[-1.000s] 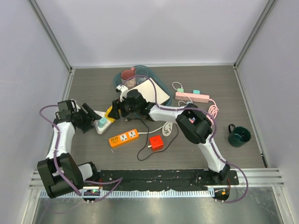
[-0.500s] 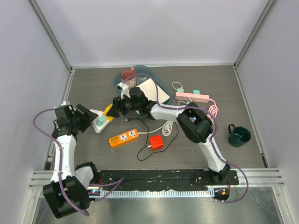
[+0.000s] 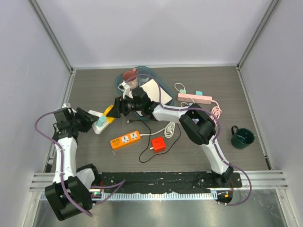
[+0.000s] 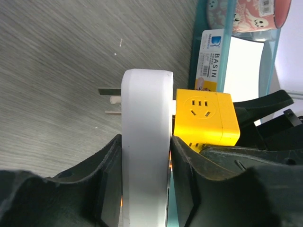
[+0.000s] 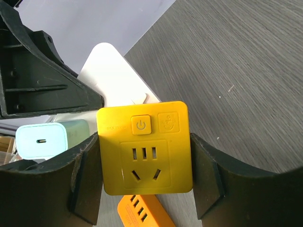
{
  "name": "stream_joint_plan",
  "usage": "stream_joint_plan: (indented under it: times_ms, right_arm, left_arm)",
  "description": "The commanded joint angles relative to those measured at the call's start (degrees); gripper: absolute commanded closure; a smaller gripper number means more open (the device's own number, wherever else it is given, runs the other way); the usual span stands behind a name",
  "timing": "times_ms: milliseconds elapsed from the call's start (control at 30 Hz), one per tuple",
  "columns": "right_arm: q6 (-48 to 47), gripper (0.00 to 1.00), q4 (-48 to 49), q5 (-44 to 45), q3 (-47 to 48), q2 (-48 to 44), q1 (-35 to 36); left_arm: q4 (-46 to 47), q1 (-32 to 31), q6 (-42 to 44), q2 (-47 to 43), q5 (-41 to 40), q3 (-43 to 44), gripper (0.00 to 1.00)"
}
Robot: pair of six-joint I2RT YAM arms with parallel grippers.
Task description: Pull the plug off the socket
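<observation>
Two-handed grasp, just ahead of the pull. My left pincer [image 4: 147, 142] is clenched on the white socket block [image 4: 146, 104]; its fingers [image 4: 111, 165] lie against both broad faces. Bare metal prongs [image 4: 110, 90] stick out of the block's back.

My right pincer [image 5: 145, 165] is clenched on the yellow plug cube [image 4: 204, 117], one finger on each side, with the cube's outlet face turned to the wrist camera. Seen from above, the block is held at about 9 o'clock above the tabletop [image 3: 94, 85]. The cube sits at the block's 1 o'clock, just beside it. Only a thin seam shows between them, so I judge the plug seated, or nearly so. A pale blue charger [image 5: 40, 140] is also plugged into the block, clear of both grips.

Next move, as I judge it: a straight pull apart along the plug's pins, left toward 8 o'clock and right toward 2 o'clock. Neither side should twist, or the pins may bind and the block may slip from my left grip.
</observation>
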Motion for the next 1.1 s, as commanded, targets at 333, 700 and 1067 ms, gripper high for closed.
stream_joint_plan:
  times_ms: [333,700,1067]
  right_arm:
    - [2.22,0.99,6.49,-2.81,3.85,-3.66,0.1]
    - [-4.54,0.99,-5.36,5.09,8.5,-5.07,0.8]
    - [3.64,0.99,0.52,-1.31,8.34,-3.93,-3.86]
  left_arm:
    - [0.53,0.45,1.63,4.49,4.07,1.56,1.0]
    - [-1.77,0.01,1.47,1.5,-3.39,0.6,1.0]
    - [2.63,-0.25,0.85,3.09,5.04,-1.16,1.0]
